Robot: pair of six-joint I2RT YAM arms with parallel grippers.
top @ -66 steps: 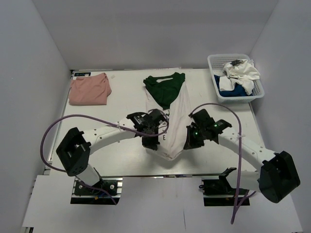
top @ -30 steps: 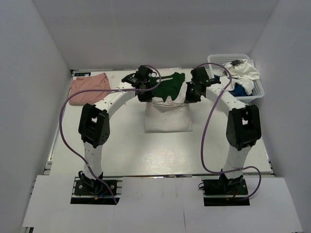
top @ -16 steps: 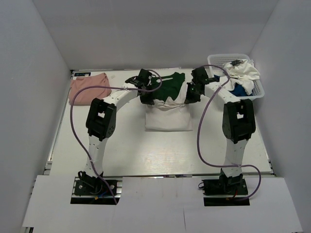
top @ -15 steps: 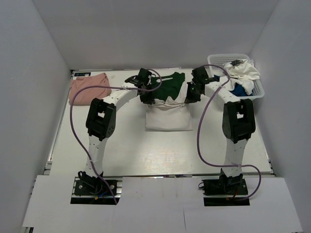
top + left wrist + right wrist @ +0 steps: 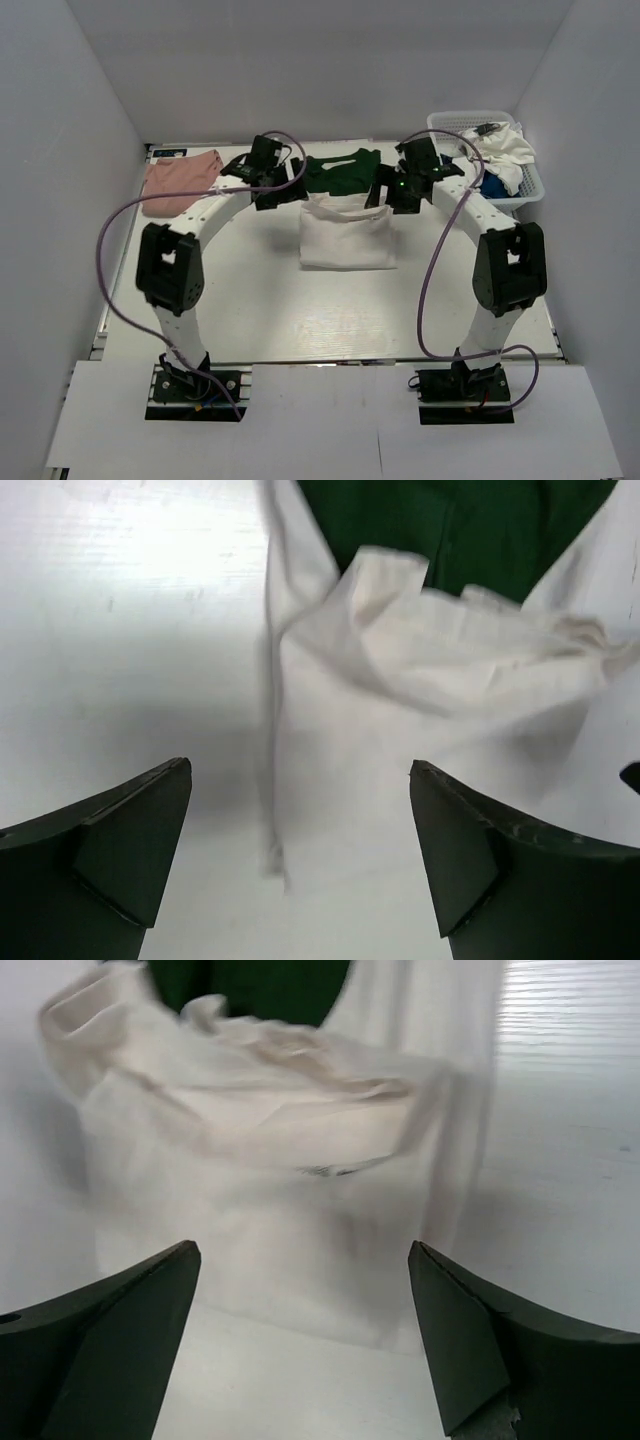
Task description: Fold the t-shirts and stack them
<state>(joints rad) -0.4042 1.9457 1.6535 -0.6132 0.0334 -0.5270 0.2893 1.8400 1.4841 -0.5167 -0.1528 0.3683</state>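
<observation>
The white t-shirt with dark green sleeves (image 5: 345, 238) lies folded in the middle of the table, its white lower half doubled up over the body and the green top (image 5: 340, 172) showing behind it. My left gripper (image 5: 270, 195) hovers just off the shirt's left edge, open and empty. In the left wrist view the gripper (image 5: 300, 855) frames the rumpled white fold (image 5: 430, 700). My right gripper (image 5: 385, 196) stands open at the shirt's right edge. The right wrist view shows this gripper (image 5: 300, 1335) empty above the white cloth (image 5: 270, 1150).
A folded salmon-pink t-shirt (image 5: 180, 182) lies at the back left. The white lattice basket (image 5: 530, 190) at the back right holds a crumpled white t-shirt (image 5: 495, 148) over a blue one (image 5: 490, 185). Purple cables loop off both arms.
Both grippers have opened and let go of the white shirt's edge, which now rests on the body. The left gripper has moved well towards the back of the table and slightly to the left, the right one about as far back.
</observation>
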